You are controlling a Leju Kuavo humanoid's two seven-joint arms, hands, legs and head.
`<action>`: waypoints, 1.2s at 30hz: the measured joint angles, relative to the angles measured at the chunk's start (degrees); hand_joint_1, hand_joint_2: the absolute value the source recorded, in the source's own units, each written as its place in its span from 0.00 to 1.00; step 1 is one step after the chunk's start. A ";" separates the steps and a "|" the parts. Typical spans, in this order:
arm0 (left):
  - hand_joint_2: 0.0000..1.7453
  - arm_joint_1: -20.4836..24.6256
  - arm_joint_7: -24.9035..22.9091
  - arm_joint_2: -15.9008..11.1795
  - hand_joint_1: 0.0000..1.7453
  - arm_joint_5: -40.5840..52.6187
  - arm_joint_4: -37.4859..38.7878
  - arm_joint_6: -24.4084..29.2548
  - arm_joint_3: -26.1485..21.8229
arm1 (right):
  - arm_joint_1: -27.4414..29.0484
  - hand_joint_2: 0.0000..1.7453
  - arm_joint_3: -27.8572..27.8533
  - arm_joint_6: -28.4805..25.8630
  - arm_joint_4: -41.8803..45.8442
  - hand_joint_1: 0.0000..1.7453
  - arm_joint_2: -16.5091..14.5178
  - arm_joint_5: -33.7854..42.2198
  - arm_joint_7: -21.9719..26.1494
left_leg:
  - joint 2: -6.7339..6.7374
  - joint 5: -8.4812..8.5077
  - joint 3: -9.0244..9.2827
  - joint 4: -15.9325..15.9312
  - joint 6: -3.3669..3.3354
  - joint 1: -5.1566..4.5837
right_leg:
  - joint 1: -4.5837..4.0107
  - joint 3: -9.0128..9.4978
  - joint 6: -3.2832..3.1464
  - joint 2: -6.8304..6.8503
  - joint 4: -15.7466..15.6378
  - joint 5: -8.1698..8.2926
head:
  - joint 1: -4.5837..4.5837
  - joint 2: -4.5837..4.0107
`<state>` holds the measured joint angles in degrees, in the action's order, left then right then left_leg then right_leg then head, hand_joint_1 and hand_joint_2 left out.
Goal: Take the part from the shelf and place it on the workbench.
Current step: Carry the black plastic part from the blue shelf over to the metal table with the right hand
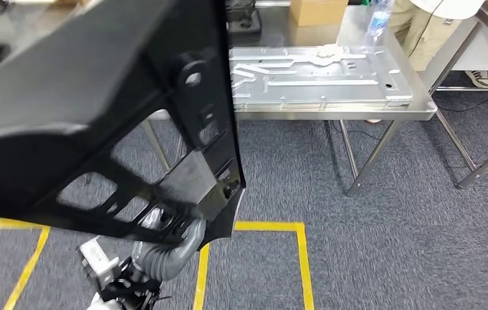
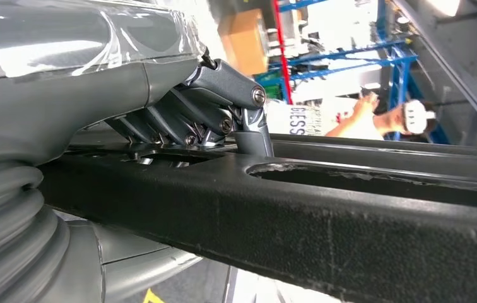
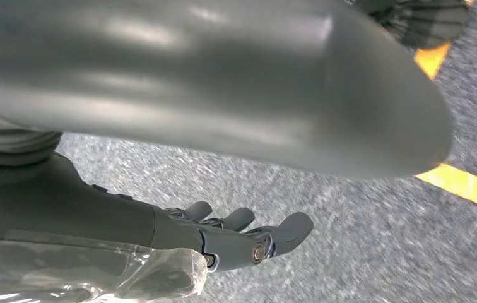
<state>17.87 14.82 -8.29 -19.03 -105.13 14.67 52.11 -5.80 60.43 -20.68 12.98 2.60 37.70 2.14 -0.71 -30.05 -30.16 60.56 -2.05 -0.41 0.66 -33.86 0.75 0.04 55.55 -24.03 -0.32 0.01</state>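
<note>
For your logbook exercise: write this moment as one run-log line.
stage: carrying | left hand: grips black part | right hand: open, empty | workbench: ahead, holds metal panel

Left hand [image 2: 179, 110], fingers [image 2: 223, 117] clamped on black part [image 2: 324, 221].

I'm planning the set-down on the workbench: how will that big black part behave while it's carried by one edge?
The black part looks like moulded plastic with ribs and cut-outs, so probably stiff and fairly light for its size. It is broad, and the left hand grips just one bar, so it may swing or twist. The matte surface seems unlikely to slip.
</note>
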 joint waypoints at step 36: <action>1.00 -0.21 -0.31 -0.02 1.00 -0.05 0.00 -0.45 0.08 | 0.11 0.00 -0.03 0.07 -0.01 0.00 -0.09 1.42 -1.04 | 0.93 -1.37 -7.66 8.64 1.15 0.75 | 0.28 2.11 0.17 -3.13 -0.03 -1.34 | 0.11 -0.01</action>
<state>17.65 14.51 -8.31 -19.08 -105.13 14.22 52.19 -5.69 60.41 -20.61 12.98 2.50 39.12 1.10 0.22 -31.42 -37.82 69.21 -0.90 0.33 0.94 -31.75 0.92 -3.09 55.52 -25.36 -0.20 0.00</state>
